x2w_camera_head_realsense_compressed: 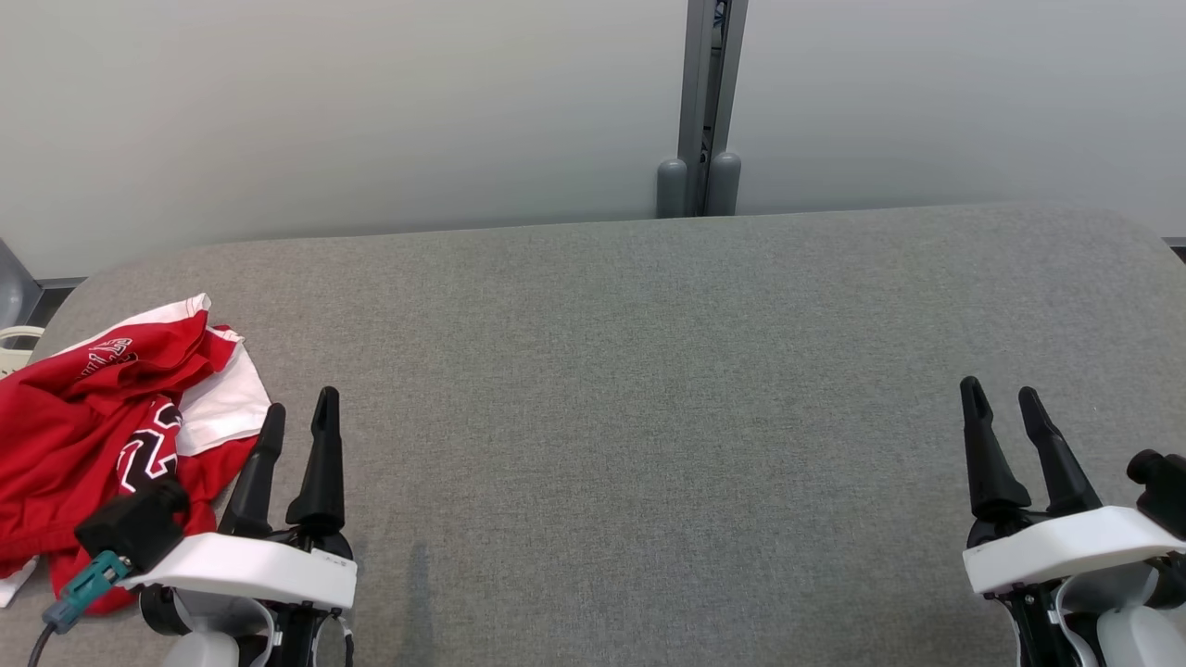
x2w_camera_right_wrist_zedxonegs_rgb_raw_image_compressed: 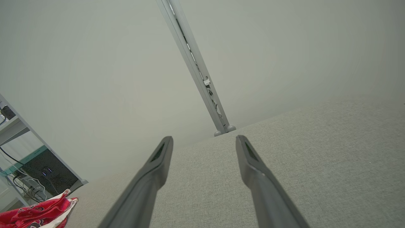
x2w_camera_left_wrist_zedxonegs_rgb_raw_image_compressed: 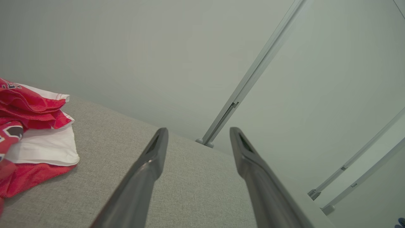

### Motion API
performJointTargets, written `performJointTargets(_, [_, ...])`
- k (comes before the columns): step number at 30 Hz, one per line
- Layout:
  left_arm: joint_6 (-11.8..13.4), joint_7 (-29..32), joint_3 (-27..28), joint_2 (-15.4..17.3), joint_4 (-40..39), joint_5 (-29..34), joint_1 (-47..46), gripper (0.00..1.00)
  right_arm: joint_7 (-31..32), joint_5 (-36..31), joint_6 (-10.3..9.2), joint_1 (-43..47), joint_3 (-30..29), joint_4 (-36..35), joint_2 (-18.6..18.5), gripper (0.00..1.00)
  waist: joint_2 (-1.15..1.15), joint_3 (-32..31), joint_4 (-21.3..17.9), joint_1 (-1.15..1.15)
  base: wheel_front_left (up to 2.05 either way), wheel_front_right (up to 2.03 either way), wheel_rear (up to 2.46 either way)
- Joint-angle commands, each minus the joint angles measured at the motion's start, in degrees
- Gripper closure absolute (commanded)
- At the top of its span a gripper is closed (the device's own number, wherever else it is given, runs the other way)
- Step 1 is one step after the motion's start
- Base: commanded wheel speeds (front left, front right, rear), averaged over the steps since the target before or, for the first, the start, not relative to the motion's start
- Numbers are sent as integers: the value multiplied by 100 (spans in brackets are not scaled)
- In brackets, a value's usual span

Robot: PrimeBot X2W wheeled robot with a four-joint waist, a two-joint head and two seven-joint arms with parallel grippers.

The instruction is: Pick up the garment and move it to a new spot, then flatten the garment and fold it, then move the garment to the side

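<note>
The garment (x2w_camera_head_realsense_compressed: 102, 417) is a red and white jersey with black lettering, lying crumpled at the left edge of the grey table (x2w_camera_head_realsense_compressed: 649, 371). My left gripper (x2w_camera_head_realsense_compressed: 301, 412) stands open just to the right of it, fingers apart with nothing between them. In the left wrist view the garment (x2w_camera_left_wrist_zedxonegs_rgb_raw_image_compressed: 28, 139) lies left of the open left gripper (x2w_camera_left_wrist_zedxonegs_rgb_raw_image_compressed: 197, 134). Far to the right, my right gripper (x2w_camera_head_realsense_compressed: 1001, 394) is open over bare cloth. The right wrist view has the right gripper (x2w_camera_right_wrist_zedxonegs_rgb_raw_image_compressed: 204, 141) open and the garment (x2w_camera_right_wrist_zedxonegs_rgb_raw_image_compressed: 38, 213) small at the lower left.
A pale wall stands behind the table, with a grey vertical post (x2w_camera_head_realsense_compressed: 709, 102) at the far edge. Shelving with cables (x2w_camera_right_wrist_zedxonegs_rgb_raw_image_compressed: 19, 171) stands beyond the table's left end. The table's cloth top (x2w_camera_head_realsense_compressed: 649, 519) stretches between the two grippers.
</note>
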Motion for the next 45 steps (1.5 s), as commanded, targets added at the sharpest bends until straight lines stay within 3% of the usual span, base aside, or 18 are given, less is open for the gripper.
performJointTargets(1, [7, -42, -4, 55, -34, 134, -20, 0, -56, -151, 28, -81, -12, -38, -57, 0, 0, -1, 1, 0, 0, 0, 0])
performJointTargets(24, [154, -383, -45, 151, 542, 1590, 17, 0, -397, -1745, 29, -104, -58, 481, 25, 0, 0, -28, 25, 0, 0, 0, 0])
performJointTargets(45, [211, -647, -76, 167, 920, 2515, -80, 0, -658, -2566, 32, -188, -91, 865, 80, 0, 0, -57, 44, 0, 0, 0, 0])
